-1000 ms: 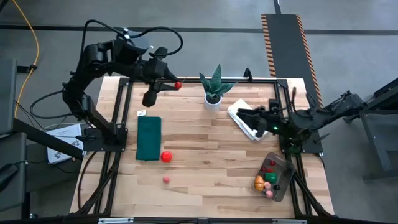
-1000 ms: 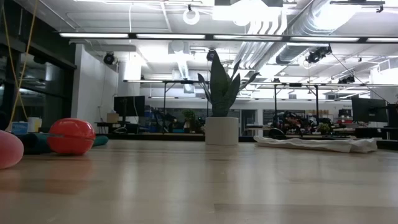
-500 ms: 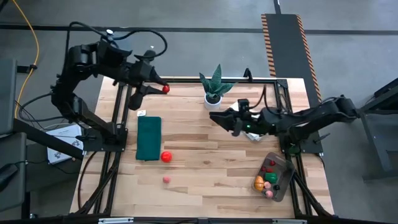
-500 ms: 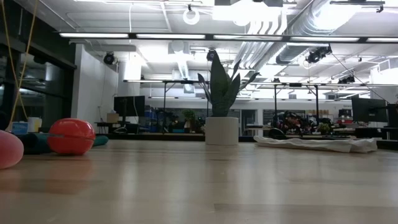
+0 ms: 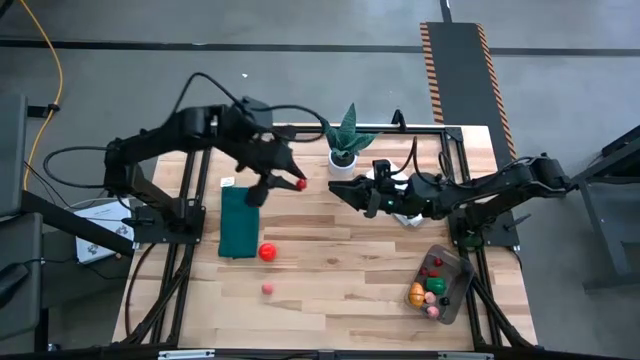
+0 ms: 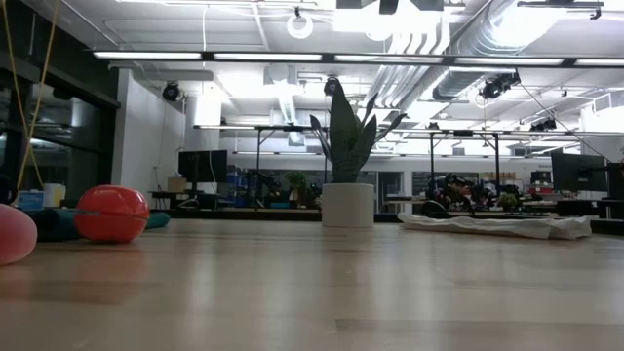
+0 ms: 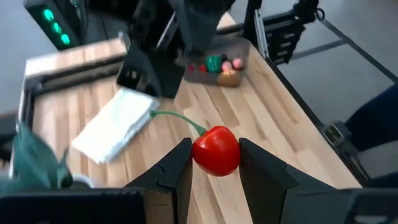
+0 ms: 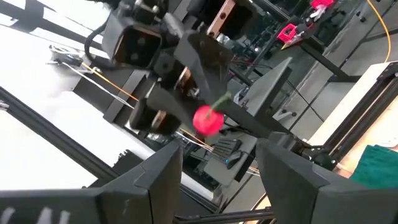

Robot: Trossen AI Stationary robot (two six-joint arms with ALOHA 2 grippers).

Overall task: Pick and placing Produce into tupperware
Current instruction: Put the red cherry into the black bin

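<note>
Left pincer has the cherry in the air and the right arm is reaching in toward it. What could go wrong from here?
1. The left pincer grips the round cherry only at its sides; it could slip out and roll across the table.
2. The open right pincer faces it closely, so a handover risks the arms colliding or a fumble.
3. The tupperware sits at the near right corner, a long carry across the table.

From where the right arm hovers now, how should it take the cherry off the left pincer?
Hard to judge, but probably grip the cherry on its round red body, coming from the far side, pads crosswise to the left pincer. The thin green stem looks too slight. The right pincer stands open facing it.
</note>
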